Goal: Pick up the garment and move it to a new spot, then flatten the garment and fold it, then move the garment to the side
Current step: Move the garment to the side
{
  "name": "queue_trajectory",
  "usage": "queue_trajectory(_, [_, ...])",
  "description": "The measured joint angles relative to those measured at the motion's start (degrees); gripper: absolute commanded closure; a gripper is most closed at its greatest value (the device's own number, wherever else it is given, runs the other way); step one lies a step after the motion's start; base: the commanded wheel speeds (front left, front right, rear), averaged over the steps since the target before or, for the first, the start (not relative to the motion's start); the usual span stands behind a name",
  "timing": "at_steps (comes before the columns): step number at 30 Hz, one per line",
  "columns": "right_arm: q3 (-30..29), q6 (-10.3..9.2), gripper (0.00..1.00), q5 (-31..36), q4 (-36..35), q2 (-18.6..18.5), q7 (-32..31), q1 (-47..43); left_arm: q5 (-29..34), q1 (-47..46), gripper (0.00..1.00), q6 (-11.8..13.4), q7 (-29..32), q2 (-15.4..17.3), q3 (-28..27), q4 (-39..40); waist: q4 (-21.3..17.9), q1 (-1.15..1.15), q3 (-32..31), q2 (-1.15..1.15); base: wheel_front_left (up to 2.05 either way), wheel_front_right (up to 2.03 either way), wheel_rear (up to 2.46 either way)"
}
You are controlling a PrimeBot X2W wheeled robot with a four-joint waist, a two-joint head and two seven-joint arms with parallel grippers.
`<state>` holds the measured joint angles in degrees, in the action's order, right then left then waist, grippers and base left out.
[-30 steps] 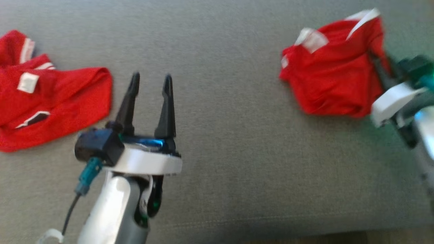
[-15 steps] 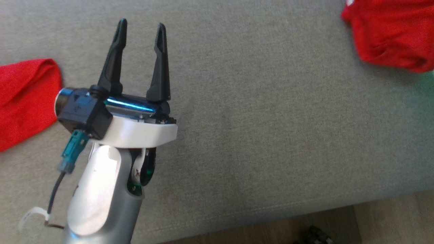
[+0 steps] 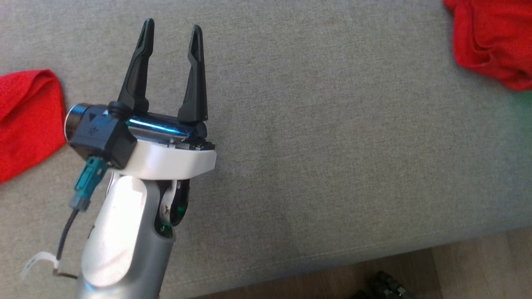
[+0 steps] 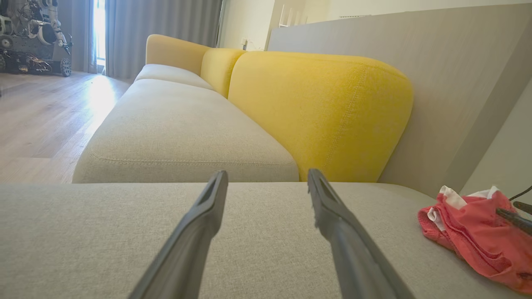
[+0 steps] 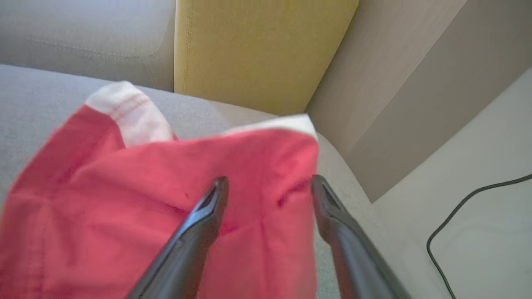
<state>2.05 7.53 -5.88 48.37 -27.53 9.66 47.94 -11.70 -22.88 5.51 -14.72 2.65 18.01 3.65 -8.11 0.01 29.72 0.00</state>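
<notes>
Flattening is judged to be the step in hand, and it can be done well if things are taken from left to right. The other red cloth (image 3: 25,120) at the far left of the grey seat (image 3: 332,145) should be left alone. The left gripper (image 3: 172,27), well apart from the work, should be brought across the bare seat. The red garment (image 3: 494,41) is bunched in a soft heap at the far right end of the seat, so a white-trimmed edge (image 5: 129,118) should be pinched by itself, not a thick bunch, and the heap should be pulled open from two sides. The pull should be kept slow and low, so that nothing is dragged off the seat. As for the arms, the left pale forearm (image 3: 120,232) is raised from the bottom edge of the head view, and its dark fingers (image 3: 137,79) are pointed away from the robot, toward the yellow back cushion (image 4: 320,112); they are spread wide with nothing caught between them. The right gripper (image 5: 269,179) is held over the heap and tipped down at it. Its fingers (image 5: 195,232) are spread apart too, and no fold is seen pinched, though whether the tips are touching the garment cannot be told.
</notes>
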Motion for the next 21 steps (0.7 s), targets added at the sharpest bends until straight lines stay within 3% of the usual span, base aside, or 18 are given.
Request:
queue_trajectory(12, [-0.71, 0.00, 0.00, -2.54, -3.78, 3.47, 3.55, -1.20, -3.21, 1.68, 0.00, 1.05, 0.00, -0.02, 0.98, -0.82, 2.48, -0.01, -6.50, 0.00, 0.00, 0.00, 0.00])
queue_trajectory(21, [3.54, 0.00, 0.00, -8.32, -14.02, 9.58, 3.96, -12.37, -5.10, 8.88, 0.00, 2.21, 0.00, -0.05, -0.23, -0.79, 6.81, -0.01, -15.37, 0.00, 0.00, 0.00, 0.00])
